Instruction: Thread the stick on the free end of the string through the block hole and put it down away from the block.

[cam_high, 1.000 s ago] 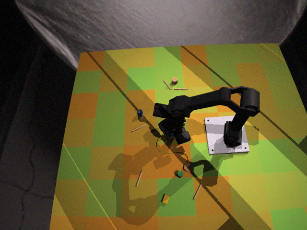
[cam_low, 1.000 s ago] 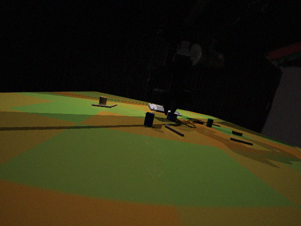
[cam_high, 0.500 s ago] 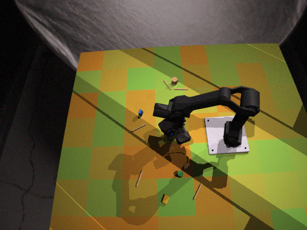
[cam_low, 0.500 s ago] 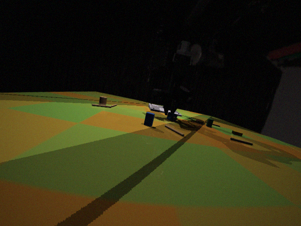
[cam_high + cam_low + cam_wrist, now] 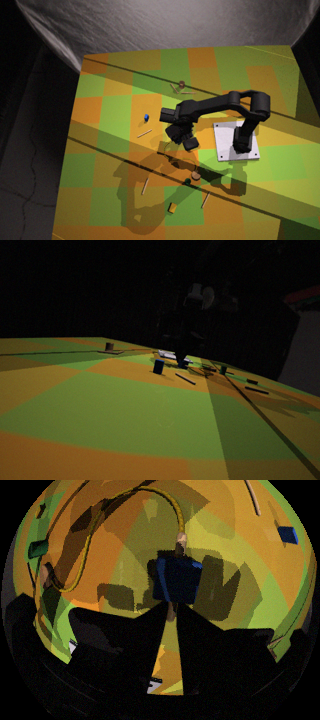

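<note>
Black six-joint arm [image 5: 211, 103]: base link [image 5: 241, 144] upright, shoulder and elbow folded at the top. The forearm reaches out level across the table from there. Wrist [image 5: 180, 130] is bent steeply down, so the black parallel-jaw gripper [image 5: 171, 610] points at the table surface, fingertips low and close to it. In the wrist view both dark fingers converge to a narrow gap and are nearly closed, with the end of the thin pale wooden stick [image 5: 172, 615] pinched between their tips. In the exterior view the arm is mostly lost in darkness.
</note>
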{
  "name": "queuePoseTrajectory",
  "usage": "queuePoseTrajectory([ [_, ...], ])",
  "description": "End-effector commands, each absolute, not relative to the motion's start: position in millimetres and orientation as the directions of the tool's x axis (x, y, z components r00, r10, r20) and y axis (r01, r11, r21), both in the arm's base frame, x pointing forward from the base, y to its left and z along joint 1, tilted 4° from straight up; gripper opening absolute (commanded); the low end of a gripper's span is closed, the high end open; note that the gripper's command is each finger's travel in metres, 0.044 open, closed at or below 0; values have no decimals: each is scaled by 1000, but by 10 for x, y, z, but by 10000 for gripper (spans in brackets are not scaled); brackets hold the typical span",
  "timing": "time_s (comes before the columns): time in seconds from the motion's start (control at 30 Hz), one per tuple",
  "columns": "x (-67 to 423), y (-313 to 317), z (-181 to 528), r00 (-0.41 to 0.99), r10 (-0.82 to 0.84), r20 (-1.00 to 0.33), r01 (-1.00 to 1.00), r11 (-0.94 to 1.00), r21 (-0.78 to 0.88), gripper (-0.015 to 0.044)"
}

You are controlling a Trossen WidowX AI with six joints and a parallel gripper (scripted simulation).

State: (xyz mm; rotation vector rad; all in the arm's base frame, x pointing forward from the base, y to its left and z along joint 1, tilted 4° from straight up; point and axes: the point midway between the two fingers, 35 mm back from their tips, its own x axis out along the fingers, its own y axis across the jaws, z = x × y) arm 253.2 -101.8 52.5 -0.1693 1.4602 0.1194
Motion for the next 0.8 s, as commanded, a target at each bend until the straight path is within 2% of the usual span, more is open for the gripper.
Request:
queuePoseTrajectory([
  [0.0,2531,-1016,524,107,-21,-994,-184,982,-41,18],
  [0.1,2531,-1016,524,107,-21,-994,-184,982,-41,0],
  [0.77,2566,-1022,534,130,-31,-991,-186,981,-55,0],
])
